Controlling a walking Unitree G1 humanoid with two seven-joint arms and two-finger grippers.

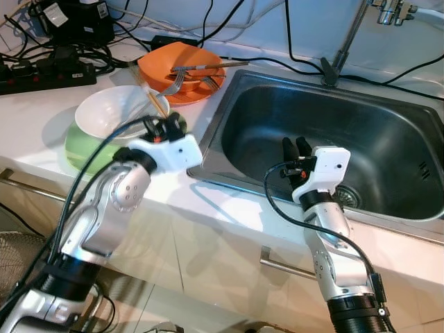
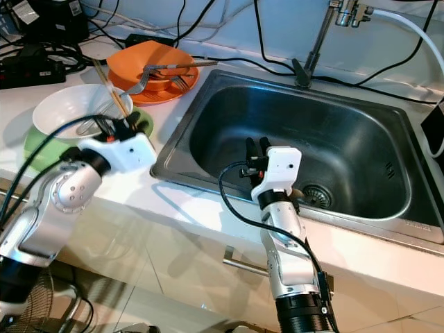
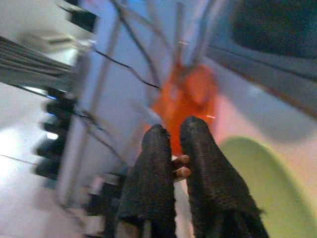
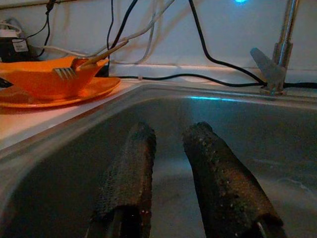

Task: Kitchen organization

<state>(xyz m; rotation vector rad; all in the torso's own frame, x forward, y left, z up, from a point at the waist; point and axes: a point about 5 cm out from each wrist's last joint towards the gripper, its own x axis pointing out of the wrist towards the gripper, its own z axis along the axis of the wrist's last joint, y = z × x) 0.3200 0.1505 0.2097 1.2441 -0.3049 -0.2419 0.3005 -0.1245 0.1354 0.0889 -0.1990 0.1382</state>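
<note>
Surface: white counter point(image 1: 41, 118) with one steel sink point(image 1: 388, 132) set in on the right; one tap point(image 2: 320, 38) rises at the far rim.
Bowls: one white bowl point(image 1: 104, 111) on a green plate point(image 1: 76, 156), near left of the sink.
Orange dishes: one orange plate point(image 1: 182, 94) with an orange bowl point(image 4: 44, 79) on it, far left of the sink.
Forks: two forks point(image 1: 173, 82) resting across the orange dishes.
Chopsticks: two chopsticks point(image 1: 149, 97), held up in the left gripper.
Left gripper point(image 3: 176, 136): over the white bowl's near rim, pinching the chopsticks between its fingers.
Right gripper point(image 4: 166, 134): inside the sink near its front wall, fingers slightly spread, holding nothing.
Cables: several black cables point(image 1: 229, 62) along the far wall; one power strip point(image 1: 41, 75) far left.
</note>
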